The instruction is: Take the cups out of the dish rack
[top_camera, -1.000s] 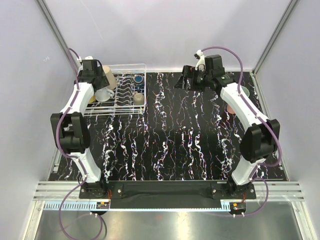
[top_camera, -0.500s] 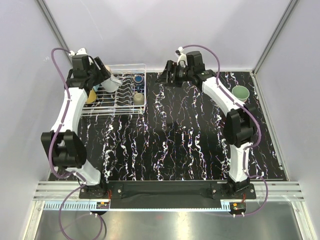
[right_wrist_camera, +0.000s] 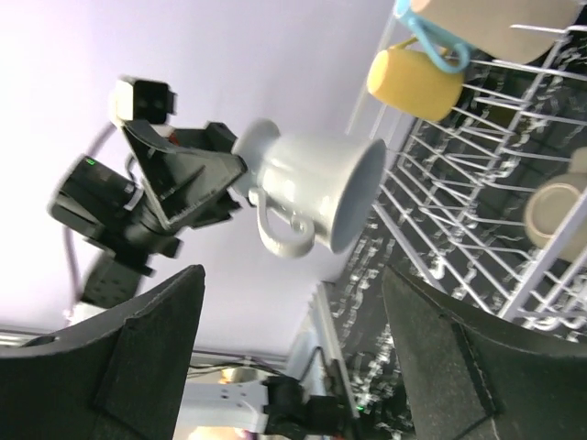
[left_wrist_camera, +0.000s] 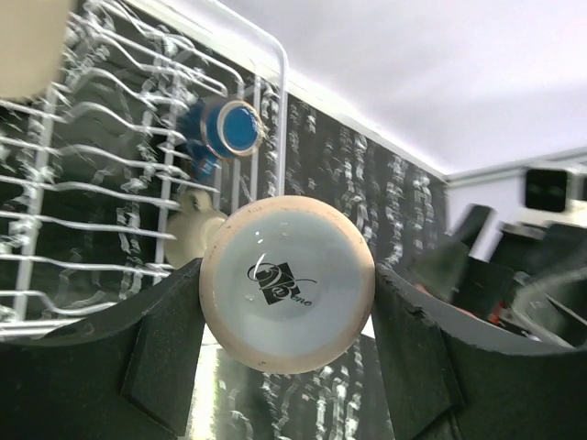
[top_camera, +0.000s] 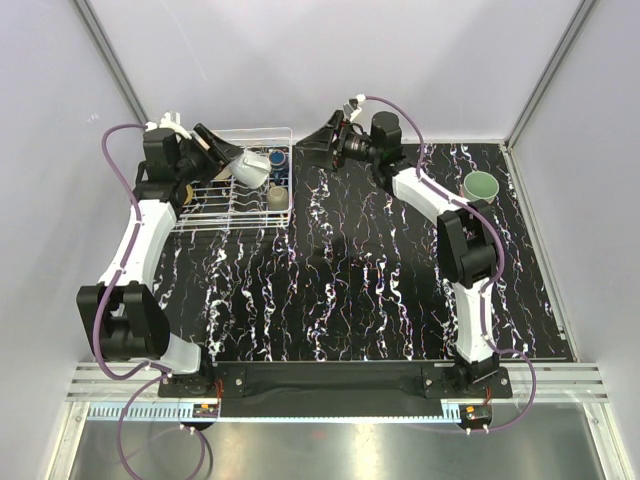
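Over at the far left corner of the table point(top_camera: 380, 270), the left gripper point(top_camera: 222, 150) is clamped tight on a pale mug point(top_camera: 248, 167). It's got it by the foot end. The left wrist view shows the round base with a little black logo sitting snug between both fingers point(left_wrist_camera: 160, 348). The mug is tipped on its side, mouth facing the other arm and curly handle on the upper side, and it's up in the air over the dish rack point(top_camera: 262, 129), not resting on the wires as far as I can see.

The right gripper point(top_camera: 318, 140) is stretched across to just beside the rack's right edge, pointed at the mug. Its fingers are spread wide apart with nothing between them, and it isn't touching the mug.

Plenty of stuff in the rack:
- a navy cup point(top_camera: 277, 157) near the far right corner, standing upside down
- a cream cup point(top_camera: 277, 197) just nearer than that one, along the right side
- a yellow mug point(right_wrist_camera: 415, 78) standing upside down
- a cup with a cyan handle point(right_wrist_camera: 486, 23) right next to the yellow one, mostly cut off at the frame edge

One green tumbler point(top_camera: 481, 185) stands upright on the table way off on the right, well apart from the rack.
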Robot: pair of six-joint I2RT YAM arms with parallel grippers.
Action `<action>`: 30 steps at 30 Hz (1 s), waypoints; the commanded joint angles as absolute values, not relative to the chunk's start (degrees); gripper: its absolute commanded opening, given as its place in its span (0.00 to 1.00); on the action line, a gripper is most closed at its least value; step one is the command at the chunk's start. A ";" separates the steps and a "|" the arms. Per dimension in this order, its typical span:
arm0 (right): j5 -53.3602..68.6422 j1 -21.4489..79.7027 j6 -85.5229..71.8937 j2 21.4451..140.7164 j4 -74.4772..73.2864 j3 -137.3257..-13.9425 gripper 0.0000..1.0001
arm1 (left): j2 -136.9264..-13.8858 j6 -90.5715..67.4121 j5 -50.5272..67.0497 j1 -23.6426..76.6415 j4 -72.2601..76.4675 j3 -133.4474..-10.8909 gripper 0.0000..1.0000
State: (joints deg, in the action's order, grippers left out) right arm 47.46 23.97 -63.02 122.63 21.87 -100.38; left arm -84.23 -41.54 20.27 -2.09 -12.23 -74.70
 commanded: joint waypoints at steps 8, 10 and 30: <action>46.32 25.57 -83.49 124.63 38.41 -99.49 0.84 | -79.81 -51.41 30.58 -1.23 12.64 -70.93 0.00; 46.23 25.84 -83.93 125.07 38.58 -99.93 0.84 | -79.80 -51.68 30.85 -0.53 14.67 -70.40 0.00; 47.55 27.51 -89.03 125.33 56.85 -97.12 0.23 | -81.30 -56.34 37.18 4.74 22.51 -64.68 0.00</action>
State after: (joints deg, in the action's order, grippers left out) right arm 46.76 26.85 -88.49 126.76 47.72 -97.97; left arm -83.24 -54.96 34.48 3.73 16.19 -64.03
